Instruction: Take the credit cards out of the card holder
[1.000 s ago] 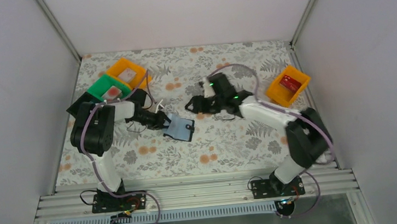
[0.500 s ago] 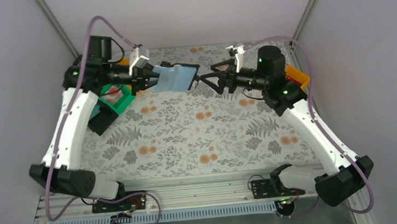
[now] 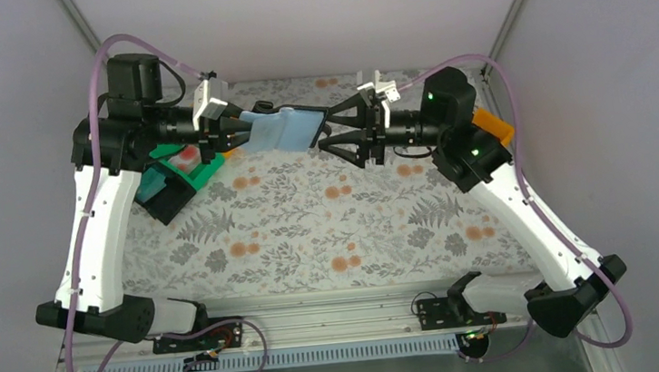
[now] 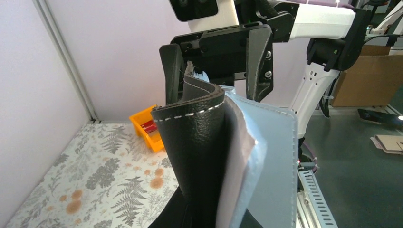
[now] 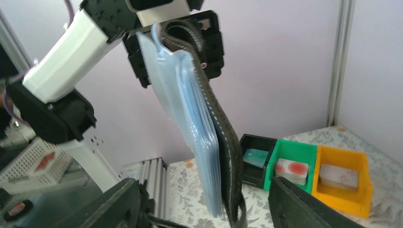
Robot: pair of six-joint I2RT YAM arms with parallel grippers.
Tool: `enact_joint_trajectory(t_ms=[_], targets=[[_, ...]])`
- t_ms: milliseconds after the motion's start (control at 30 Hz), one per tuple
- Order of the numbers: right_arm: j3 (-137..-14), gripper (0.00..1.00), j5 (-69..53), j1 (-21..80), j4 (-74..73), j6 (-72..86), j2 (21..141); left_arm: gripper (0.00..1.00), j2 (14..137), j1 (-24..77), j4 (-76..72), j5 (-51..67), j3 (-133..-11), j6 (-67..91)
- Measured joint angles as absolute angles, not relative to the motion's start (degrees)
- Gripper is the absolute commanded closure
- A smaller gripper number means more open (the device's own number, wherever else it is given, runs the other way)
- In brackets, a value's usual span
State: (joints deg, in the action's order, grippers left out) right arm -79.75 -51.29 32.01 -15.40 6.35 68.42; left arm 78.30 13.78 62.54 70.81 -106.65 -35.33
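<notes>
The wallet (image 3: 289, 131) is up in the air over the far middle of the table (image 3: 312, 233). It is partly opened and bent in a curve. Its grey-blue pocketed inside faces the overhead camera, and its black leather back fills your left wrist view.

Your left pincer (image 3: 243, 130) is clamped on the wallet's left end and carries it alone. Your right pincer (image 3: 328, 131) faces it from the right with its jaws spread wide apart, one on each side of the wallet's free right end. In your right wrist view the wallet hangs in the gap between them, and neither jaw seems to press on it. No view lets you tell whether a card sits in the pockets.

The teal card (image 5: 256, 156) lies in the black bin (image 5: 252, 176), which is the nearest of three bins in a row at the far left of the table. The red card (image 4: 149, 127) lies in the right orange bin (image 4: 157, 141), at the far right, partly hidden under your right arm in the overhead view.

Next to the black bin stands the green bin (image 5: 285, 185) with a white-and-red piece (image 5: 291, 168) in it. Beyond that is the left orange bin (image 5: 342, 204), holding a pale piece (image 5: 338, 175). Both arms are raised high, their elbows out toward the side walls.
</notes>
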Motion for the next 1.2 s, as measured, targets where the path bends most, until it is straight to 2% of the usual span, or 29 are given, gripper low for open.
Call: enact_joint_trajectory(t_ms=[33, 100, 367, 800, 900, 1000, 1200], targets=[[-79.8, 0.46, -51.2, 32.3, -15.3, 6.0, 68.5, 0.98, 78.3, 13.8, 62.5, 70.9, -106.7, -35.3], [-80.2, 0.5, -51.0, 32.8, -15.2, 5.2, 69.1, 0.98, 78.3, 13.8, 62.5, 71.5, -106.6, -35.3], [-81.9, 0.5, -50.6, 34.1, -17.4, 1.5, 72.1, 0.98, 78.0, 13.8, 64.9, 74.2, -106.0, -38.5], [-82.9, 0.51, -50.9, 33.9, -22.2, -7.9, 68.2, 0.98, 76.3, 13.8, 68.7, 79.7, -104.9, -43.9], [-82.9, 0.47, -50.8, 33.9, -22.9, -8.2, 68.8, 0.98, 76.3, 13.8, 69.4, 80.7, -104.9, -44.9], [-82.9, 0.38, -50.6, 34.0, -23.0, -7.7, 69.0, 0.98, 76.3, 13.8, 69.7, 81.4, -104.7, -45.9], [-82.9, 0.34, -50.5, 35.5, -20.0, -4.4, 70.8, 0.98, 75.8, 13.8, 68.9, 82.4, -102.3, -45.5]])
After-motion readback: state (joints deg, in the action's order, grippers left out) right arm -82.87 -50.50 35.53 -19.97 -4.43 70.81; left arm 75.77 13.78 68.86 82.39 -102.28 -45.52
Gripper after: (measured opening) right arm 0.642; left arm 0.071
